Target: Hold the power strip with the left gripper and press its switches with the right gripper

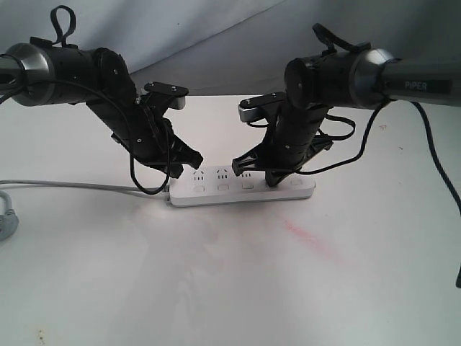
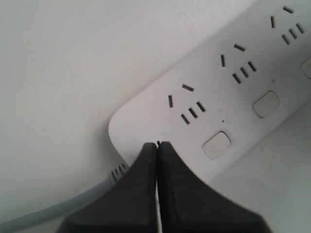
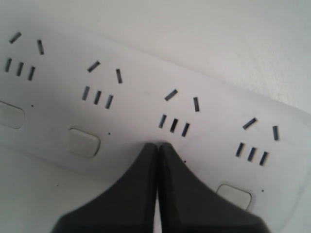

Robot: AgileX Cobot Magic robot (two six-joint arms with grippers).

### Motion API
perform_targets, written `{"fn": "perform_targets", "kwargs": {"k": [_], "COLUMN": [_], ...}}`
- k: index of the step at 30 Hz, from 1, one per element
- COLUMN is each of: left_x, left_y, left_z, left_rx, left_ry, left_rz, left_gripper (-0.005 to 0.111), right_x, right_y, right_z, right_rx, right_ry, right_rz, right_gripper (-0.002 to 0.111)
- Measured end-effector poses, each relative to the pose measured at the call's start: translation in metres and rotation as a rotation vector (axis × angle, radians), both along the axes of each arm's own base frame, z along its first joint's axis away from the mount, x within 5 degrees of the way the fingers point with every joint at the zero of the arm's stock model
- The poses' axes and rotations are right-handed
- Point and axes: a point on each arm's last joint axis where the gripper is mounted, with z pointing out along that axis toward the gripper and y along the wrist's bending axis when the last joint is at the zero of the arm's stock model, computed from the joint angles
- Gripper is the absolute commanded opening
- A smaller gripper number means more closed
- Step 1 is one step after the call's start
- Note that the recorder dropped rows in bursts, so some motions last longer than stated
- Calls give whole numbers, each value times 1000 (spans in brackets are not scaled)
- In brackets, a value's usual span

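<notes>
The white power strip (image 1: 245, 189) lies flat on the white table, and its grey cord (image 1: 72, 185) runs off to the left. My left gripper (image 1: 175, 175) is shut, with its tips down on the strip's cord end (image 2: 146, 121). In the left wrist view the left gripper (image 2: 157, 144) rests beside the first switch (image 2: 216, 144). My right gripper (image 1: 272, 182), on the PiPER arm, is shut, its tips on the strip's switch row. In the right wrist view the right gripper (image 3: 157, 144) sits between two visible switches (image 3: 83, 142) and covers the spot below the socket there.
A grey plug (image 1: 6, 216) lies at the table's left edge. A pink stain (image 1: 310, 238) marks the table in front of the strip. A black cable (image 1: 436, 158) hangs from the right arm. A grey cloth backdrop (image 1: 216, 29) rises behind.
</notes>
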Motion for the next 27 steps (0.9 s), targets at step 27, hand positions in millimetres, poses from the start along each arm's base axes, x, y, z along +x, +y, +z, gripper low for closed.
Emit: {"fn": "perform_targets", "kwargs": {"k": [27], "left_x": [0], "left_y": [0], "left_z": [0], "left_rx": [0], "left_ry": [0], "left_rz": [0], "left_gripper": [0], "right_x": [-3], "right_y": [15], "right_z": [2], "right_rx": [154], "right_ry": [22], "right_rz": [-44], "right_gripper": [0]}}
